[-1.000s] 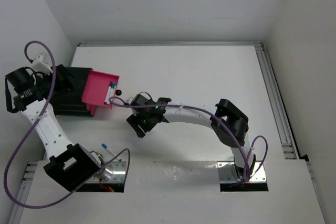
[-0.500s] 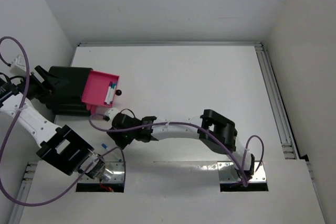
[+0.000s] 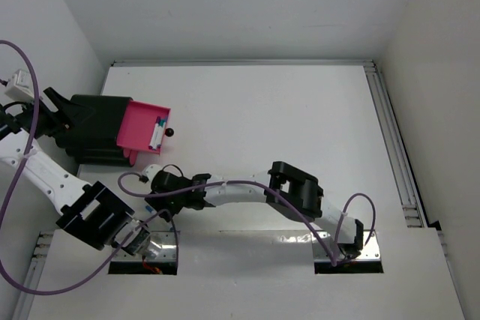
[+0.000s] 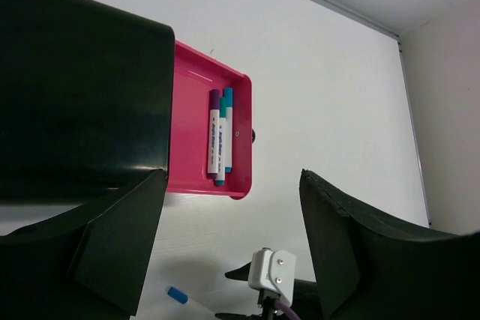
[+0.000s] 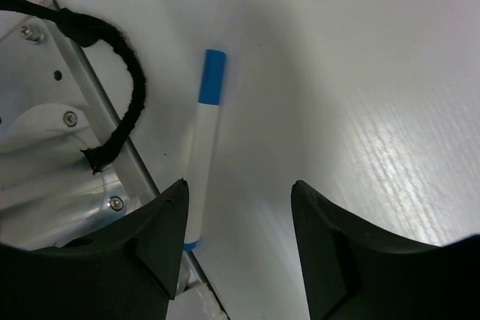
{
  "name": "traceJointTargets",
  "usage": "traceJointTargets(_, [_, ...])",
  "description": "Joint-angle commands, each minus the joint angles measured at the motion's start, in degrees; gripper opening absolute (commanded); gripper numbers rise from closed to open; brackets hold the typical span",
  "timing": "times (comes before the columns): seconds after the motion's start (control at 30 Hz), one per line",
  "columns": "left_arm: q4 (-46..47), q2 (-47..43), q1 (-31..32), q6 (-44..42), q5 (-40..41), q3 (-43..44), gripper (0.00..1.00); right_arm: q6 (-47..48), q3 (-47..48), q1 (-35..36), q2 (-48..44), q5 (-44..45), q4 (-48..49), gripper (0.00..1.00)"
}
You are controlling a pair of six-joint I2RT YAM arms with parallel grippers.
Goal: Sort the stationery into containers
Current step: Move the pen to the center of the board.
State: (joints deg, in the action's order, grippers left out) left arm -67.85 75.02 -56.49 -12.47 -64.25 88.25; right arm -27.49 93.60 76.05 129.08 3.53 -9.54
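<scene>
The magenta tray (image 3: 139, 125) is a drawer pulled out of the right end of the black box (image 3: 97, 129) at the table's left. Three pens (image 4: 218, 137), one purple-capped, one teal-capped and one blue-capped, lie in the tray (image 4: 187, 140) beside the box (image 4: 75, 88). A white pen with a blue cap (image 5: 202, 140) lies by the near edge, also seen as the pen (image 4: 177, 295) in the left wrist view. My right gripper (image 5: 240, 185) hangs open just over it, the pen next to the left finger (image 5: 161, 230), nothing between the jaws. My left gripper (image 4: 232, 177) is open and empty, high above box and tray.
The left arm's metal base plate (image 5: 52, 148) and a black cable (image 5: 112, 73) lie right beside the pen. A small black knob (image 3: 169, 132) sits by the tray's right side. The right arm (image 3: 247, 189) stretches across the near table. The left wall is close to the left gripper (image 3: 67, 114).
The right arm has reached further left and toward the near edge, bringing its gripper down over the blue-capped pen. The left arm has pulled back toward the left wall.
</scene>
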Motion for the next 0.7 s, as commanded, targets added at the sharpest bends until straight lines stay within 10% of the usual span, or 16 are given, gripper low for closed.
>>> traceJointTargets(0.0, [2.5, 0.2, -0.7, 1.5, -3.2, 0.3, 0.78, -1.3, 3.5, 2.3, 1.4, -4.9, 1.2, 0.57])
traceJointTargets(0.67, [6.0, 2.1, -0.9, 3.6, -1.8, 1.4, 0.78, 0.5, 9.0, 4.3, 6.1, -3.7, -2.4, 0.52])
